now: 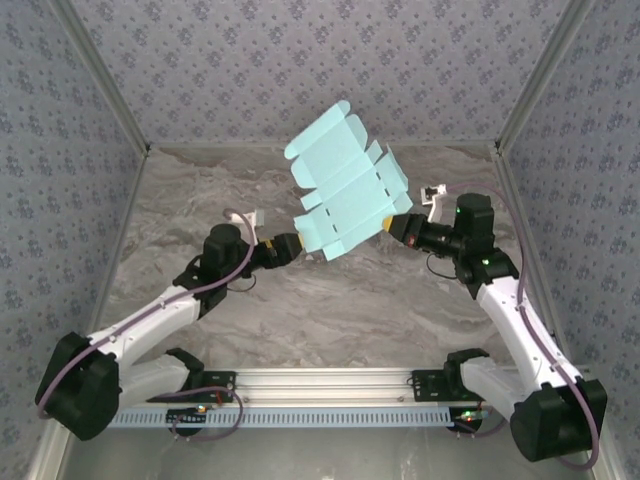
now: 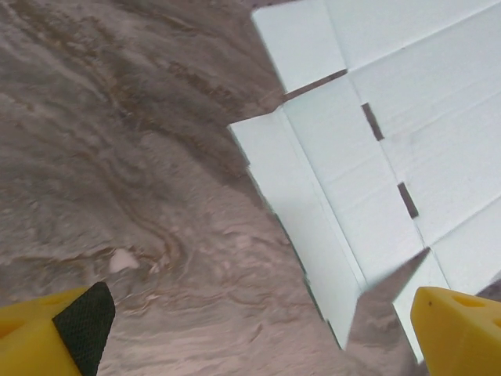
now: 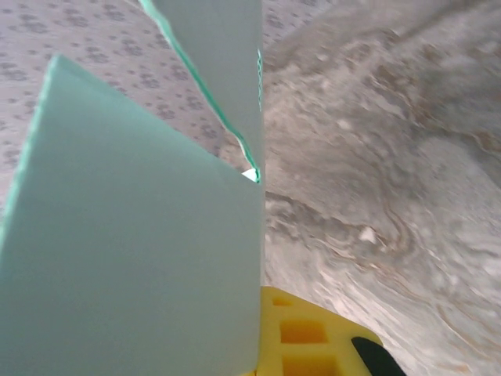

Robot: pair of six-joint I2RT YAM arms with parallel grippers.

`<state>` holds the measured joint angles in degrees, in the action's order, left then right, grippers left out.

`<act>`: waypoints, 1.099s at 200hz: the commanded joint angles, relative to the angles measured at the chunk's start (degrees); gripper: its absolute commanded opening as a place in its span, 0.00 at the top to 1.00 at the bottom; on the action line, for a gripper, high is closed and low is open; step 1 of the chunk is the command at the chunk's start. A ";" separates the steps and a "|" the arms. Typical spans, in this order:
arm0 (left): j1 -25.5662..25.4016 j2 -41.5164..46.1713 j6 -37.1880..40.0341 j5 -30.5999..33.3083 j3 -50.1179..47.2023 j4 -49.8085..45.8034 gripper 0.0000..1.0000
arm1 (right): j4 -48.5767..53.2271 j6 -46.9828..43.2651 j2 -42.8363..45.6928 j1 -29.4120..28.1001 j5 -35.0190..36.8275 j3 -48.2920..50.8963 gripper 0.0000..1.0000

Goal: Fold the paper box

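**Paper box sheet held up between 2 arms**

Paper box (image 1: 345, 185) is an unfolded, pale mint die-cut sheet, lifted clear of the marbled grey desk (image 1: 330, 305) and tilted, its upper flaps towards the far patterned wall (image 1: 300, 60); flaps, tabs and short slits show along its edges in the top view.

The right gripper (image 1: 396, 222) meets the sheet at its lower right edge; in the right wrist view the card runs straight down against 1 yellow finger (image 3: 305, 337) and covers the other side, so the jaws appear closed on the card, pinching that edge.

The left gripper (image 1: 292, 245) sits at the sheet's lower left corner; in the left wrist view its 2 yellow fingers (image 2: 458, 329) stand wide apart, the jaws fully spread with nothing clamped; the sheet's corner hangs between them, nearer the finger at the right of that view, and casts a shadow on the desk below.

Both arms reach inward from the near edge, their wrists raised above the desk, and the sheet spans the gap between them.
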<state>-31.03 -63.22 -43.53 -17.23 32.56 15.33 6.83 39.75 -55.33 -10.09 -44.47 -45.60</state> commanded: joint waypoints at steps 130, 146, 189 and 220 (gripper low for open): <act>10.45 -11.31 -12.96 -20.94 8.85 28.15 0.37 | -7.87 2.59 0.78 -1.64 -11.86 -2.53 1.00; 11.10 -11.68 -14.10 -21.61 8.41 31.32 0.45 | -4.15 -0.01 0.27 -2.04 -11.76 -3.84 1.00; 11.25 -11.22 -12.55 -22.88 8.75 30.98 0.67 | -4.08 -0.15 0.82 -2.51 -11.20 -3.23 1.00; 11.16 -10.70 -11.03 -24.52 8.68 28.66 0.78 | -4.76 0.33 0.46 -3.15 -10.39 -2.82 1.00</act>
<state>-19.92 -75.11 -56.45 -39.18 39.70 43.22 2.20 40.93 -55.24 -12.60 -54.48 -47.18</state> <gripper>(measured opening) 0.247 0.068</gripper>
